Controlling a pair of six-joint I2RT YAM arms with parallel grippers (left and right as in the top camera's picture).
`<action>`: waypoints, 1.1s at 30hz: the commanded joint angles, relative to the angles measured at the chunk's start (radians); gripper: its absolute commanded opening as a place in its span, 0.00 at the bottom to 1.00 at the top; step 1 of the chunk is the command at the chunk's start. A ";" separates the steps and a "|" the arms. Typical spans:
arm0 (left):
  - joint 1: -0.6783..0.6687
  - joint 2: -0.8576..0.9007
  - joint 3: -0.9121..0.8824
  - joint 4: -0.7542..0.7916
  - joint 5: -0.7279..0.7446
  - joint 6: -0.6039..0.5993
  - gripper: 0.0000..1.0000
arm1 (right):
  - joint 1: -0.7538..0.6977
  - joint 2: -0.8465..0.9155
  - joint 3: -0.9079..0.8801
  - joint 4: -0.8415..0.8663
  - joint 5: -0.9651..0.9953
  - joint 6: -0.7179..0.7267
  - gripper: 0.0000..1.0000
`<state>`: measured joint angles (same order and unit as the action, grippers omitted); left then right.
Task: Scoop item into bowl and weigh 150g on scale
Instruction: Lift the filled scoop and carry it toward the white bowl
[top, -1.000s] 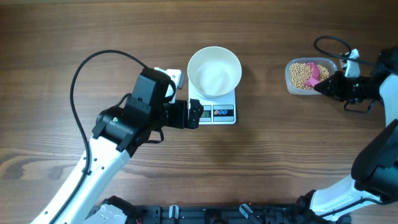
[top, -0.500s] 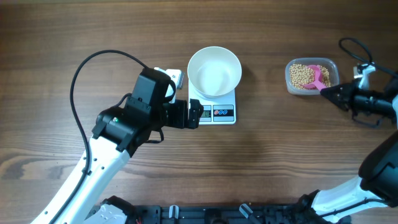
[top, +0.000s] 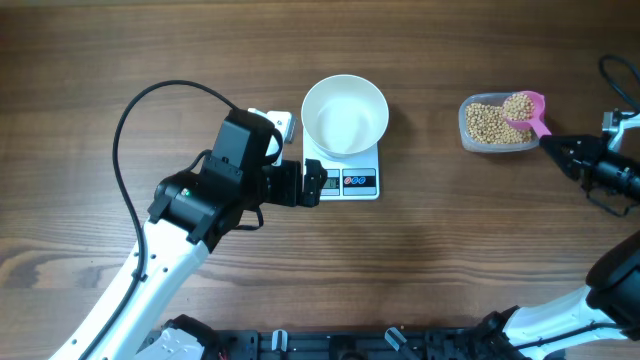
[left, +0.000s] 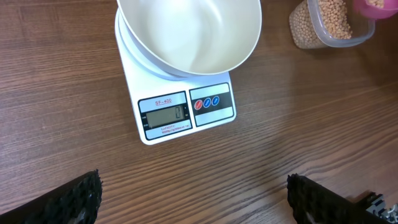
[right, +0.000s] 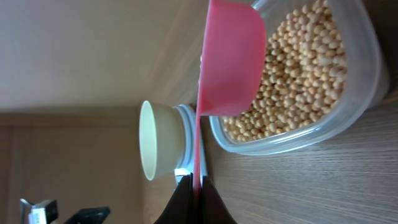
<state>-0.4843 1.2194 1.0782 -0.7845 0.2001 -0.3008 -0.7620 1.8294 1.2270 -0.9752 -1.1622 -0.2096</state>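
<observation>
Raised scoop (top: 527, 110), heaped with beans (top: 517, 103), above tub (top: 478, 142) since before, pinched in right gripper (top: 547, 143); kept left gripper (top: 316, 184) spread wide by scale (top: 355, 182).

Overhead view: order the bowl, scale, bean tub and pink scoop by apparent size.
1. bowl and scale: about equally wide, and the scale is partly hidden, so they are left unranked.
2. bean tub.
3. pink scoop.

Bowl (left: 186, 37) cut off at top edge (left wrist view), platform of scale (left: 180, 115) largely hidden beneath
</observation>
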 joint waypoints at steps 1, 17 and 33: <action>-0.005 0.005 0.018 0.002 0.012 0.005 1.00 | 0.000 0.013 -0.005 -0.014 -0.099 0.002 0.04; -0.005 0.005 0.018 0.002 0.012 0.005 1.00 | 0.059 0.010 -0.004 -0.070 -0.309 -0.007 0.04; -0.005 0.005 0.018 0.002 0.012 0.005 1.00 | 0.626 -0.173 0.000 0.847 -0.274 0.931 0.05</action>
<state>-0.4843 1.2194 1.0786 -0.7834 0.2001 -0.3012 -0.1993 1.6890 1.2137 -0.2653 -1.4281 0.4458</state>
